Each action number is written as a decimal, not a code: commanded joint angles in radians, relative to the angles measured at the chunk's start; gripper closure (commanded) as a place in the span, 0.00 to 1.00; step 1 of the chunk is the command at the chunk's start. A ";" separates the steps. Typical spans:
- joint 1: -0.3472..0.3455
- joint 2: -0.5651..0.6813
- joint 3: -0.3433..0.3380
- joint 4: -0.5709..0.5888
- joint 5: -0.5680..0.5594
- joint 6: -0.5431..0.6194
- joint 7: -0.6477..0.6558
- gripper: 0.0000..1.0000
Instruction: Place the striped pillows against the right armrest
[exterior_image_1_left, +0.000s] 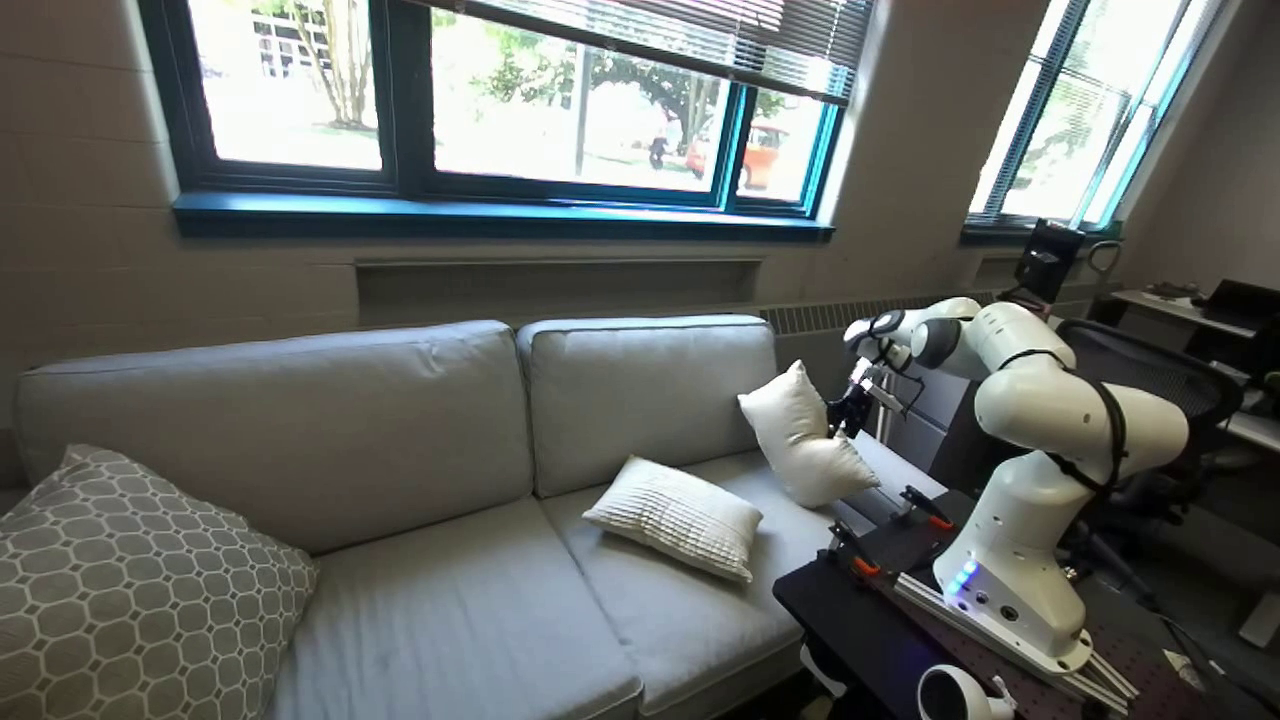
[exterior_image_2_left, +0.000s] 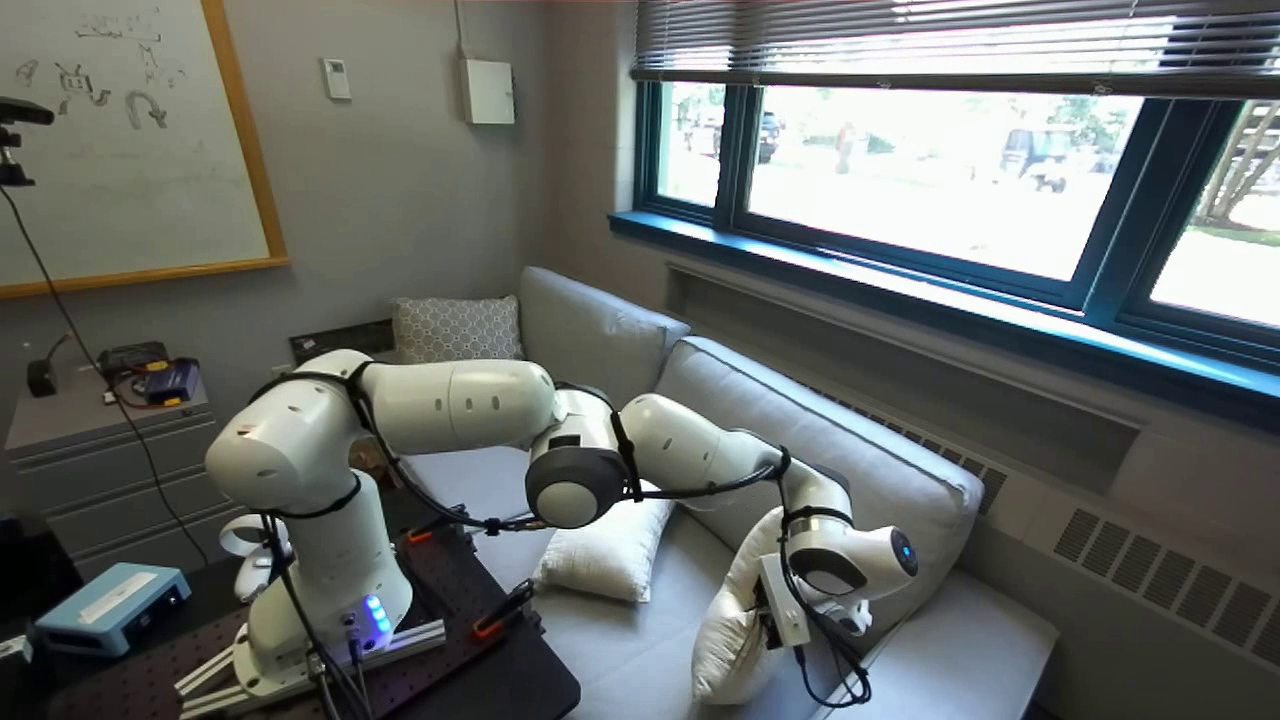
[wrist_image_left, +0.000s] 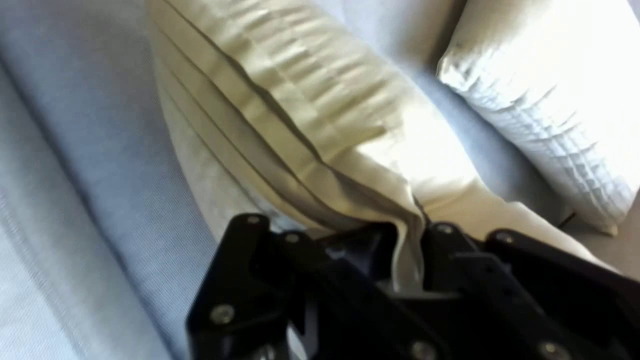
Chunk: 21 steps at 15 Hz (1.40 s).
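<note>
Cream striped pillow, clamped by a fold in the pincer, second pillow lying apart from both

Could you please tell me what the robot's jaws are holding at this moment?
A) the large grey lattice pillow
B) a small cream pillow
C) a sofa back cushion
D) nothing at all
B: in the wrist view, a fold of a small cream pillow is pinched between the jaws.

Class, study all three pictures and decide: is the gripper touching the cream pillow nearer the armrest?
Touching. The wrist view shows it plainly: a fold of the cream pillow is pinched between the jaws of the gripper.
</note>
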<state>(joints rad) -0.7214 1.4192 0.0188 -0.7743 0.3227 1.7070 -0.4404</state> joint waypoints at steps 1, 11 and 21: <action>-0.003 -0.003 -0.050 0.123 -0.019 0.053 0.088 0.97; 0.034 0.014 -0.244 0.207 -0.065 0.271 0.402 0.43; 0.138 -0.064 -0.233 0.132 -0.036 0.388 0.376 0.00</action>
<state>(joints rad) -0.6230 1.4000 -0.2325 -0.6090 0.2785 2.0589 -0.0406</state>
